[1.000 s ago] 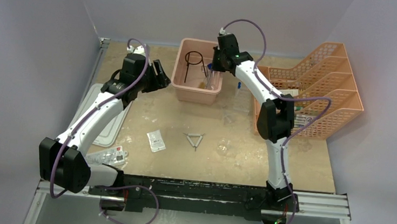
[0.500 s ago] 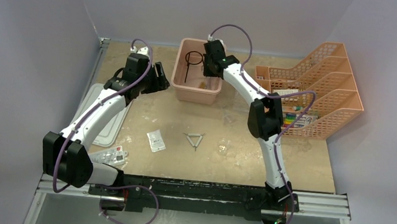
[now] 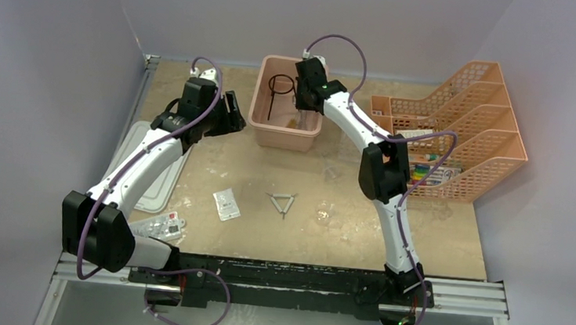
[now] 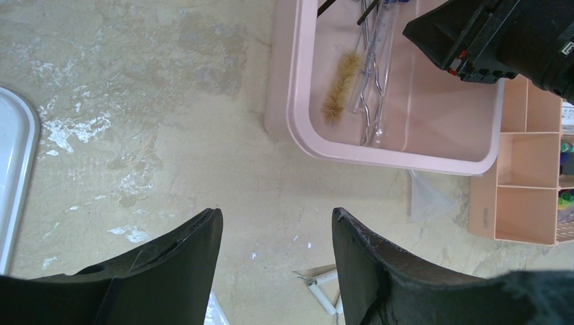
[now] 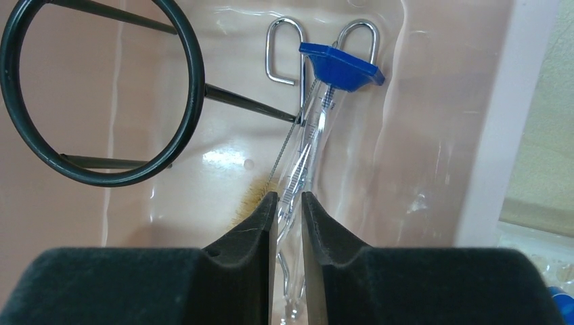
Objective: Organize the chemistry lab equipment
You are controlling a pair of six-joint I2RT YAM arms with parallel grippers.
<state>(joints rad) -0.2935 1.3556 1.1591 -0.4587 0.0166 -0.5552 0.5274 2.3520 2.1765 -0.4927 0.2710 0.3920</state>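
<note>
My right gripper (image 5: 289, 196) reaches down into the pink tub (image 3: 255, 101). Its jaws stand a narrow gap apart, over a clear graduated cylinder (image 5: 315, 128) with a blue base (image 5: 338, 64). The cylinder lies over the metal tongs (image 5: 281, 40) and a brush (image 5: 247, 200), beside the black wire ring (image 5: 193, 74). My left gripper (image 4: 277, 223) is open and empty above bare table, left of the tub (image 4: 298, 101). The wire triangle (image 3: 283, 203) and a white packet (image 3: 226, 203) lie mid-table. More packets (image 3: 161, 226) lie near the front left.
Orange mesh racks (image 3: 461, 123) stand at the right. A white lid (image 3: 150, 174) lies at the left, under my left arm. Clear glassware (image 3: 324, 211) sits right of the triangle. A blue-tipped item (image 5: 562, 298) lies on the table outside the tub's right wall.
My right gripper moved down a little in the tub, then held still. My left arm shifted slightly.
</note>
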